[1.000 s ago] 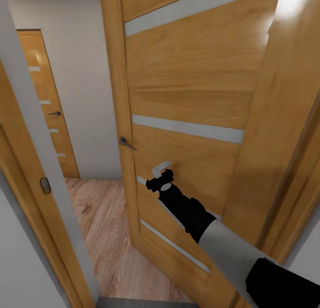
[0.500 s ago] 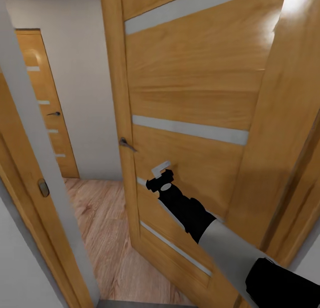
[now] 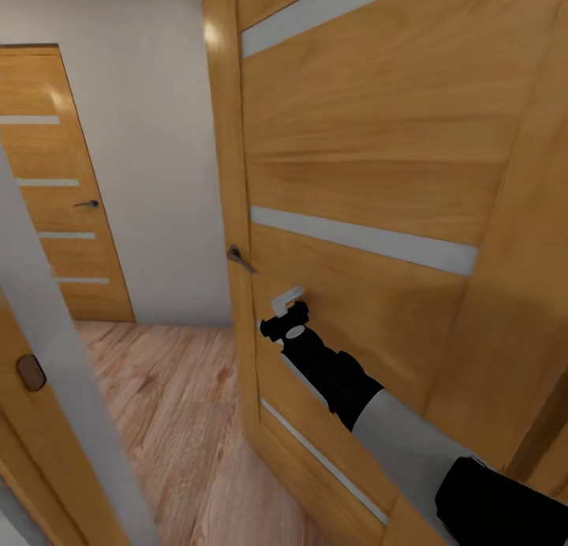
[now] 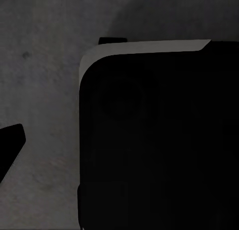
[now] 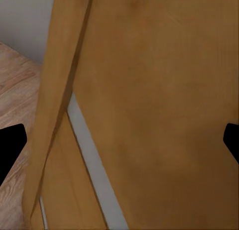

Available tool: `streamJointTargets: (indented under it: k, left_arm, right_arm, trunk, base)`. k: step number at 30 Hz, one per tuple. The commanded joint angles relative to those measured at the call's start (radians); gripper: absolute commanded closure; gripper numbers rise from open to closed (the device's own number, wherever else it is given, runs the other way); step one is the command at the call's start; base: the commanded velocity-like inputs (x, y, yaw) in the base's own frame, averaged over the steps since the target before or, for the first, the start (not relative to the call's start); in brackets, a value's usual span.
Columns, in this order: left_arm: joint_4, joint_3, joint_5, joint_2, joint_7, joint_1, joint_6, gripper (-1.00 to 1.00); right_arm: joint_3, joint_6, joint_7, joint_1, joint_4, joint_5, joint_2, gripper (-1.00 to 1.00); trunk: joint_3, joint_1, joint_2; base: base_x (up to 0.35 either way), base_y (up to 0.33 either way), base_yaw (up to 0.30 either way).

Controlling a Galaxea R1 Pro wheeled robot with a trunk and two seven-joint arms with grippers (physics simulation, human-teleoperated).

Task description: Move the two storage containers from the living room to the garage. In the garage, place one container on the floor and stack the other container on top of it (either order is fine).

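Right arm: reaches forward from the lower right of the head view, black forearm and grey sleeve, its end effector (image 3: 287,313) held up close against the open door.
Right end effector: in the right wrist view the two black fingertips (image 5: 11,149) sit at opposite edges of the picture, spread wide, nothing between them but door wood.
Left end effector: in the left wrist view one black fingertip (image 4: 10,143) shows beside a big black rounded robot body part (image 4: 159,140), over dark grey rough floor (image 4: 40,65); whether it is spread or clenched I cannot tell.
Open door (image 3: 371,175): honey-coloured wood with pale horizontal strips, standing ajar and filling the right of the head view; a dark lever handle (image 3: 239,257) juts from its left edge.
Door frame (image 3: 47,388): wood and grey jamb slanting across the lower left, with a small dark strike plate (image 3: 31,372).
Hall floor (image 3: 173,420): light wood planks beyond the doorway.
Far wall (image 3: 158,136): plain white.
Far door (image 3: 55,191): closed, same wood, small dark handle.
Storage containers: nowhere to be seen at this moment.
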Motion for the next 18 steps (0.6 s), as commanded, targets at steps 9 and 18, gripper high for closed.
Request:
streamJointTargets:
  k: [9, 18]
  left_arm:
    - [0.0, 0.001, 0.001, 0.0, 0.0, 0.0, -0.002, -1.0]
    - [0.0, 0.001, 0.001, 0.0, 0.0, 0.0, -0.003, -1.0]
  right_arm:
    - [0.0, 0.0, -0.026, -0.002, 0.001, 0.004, 0.0, -1.0]
    - [-0.001, -0.007, -0.05, -0.002, 0.028, 0.004, 0.0, -1.0]
  trunk:
    - [-0.001, 0.0, 0.0]
    - [-0.001, 0.0, 0.0]
  base:
    - [0.217, 0.0, 0.0]
    - [0.204, 0.0, 0.0]
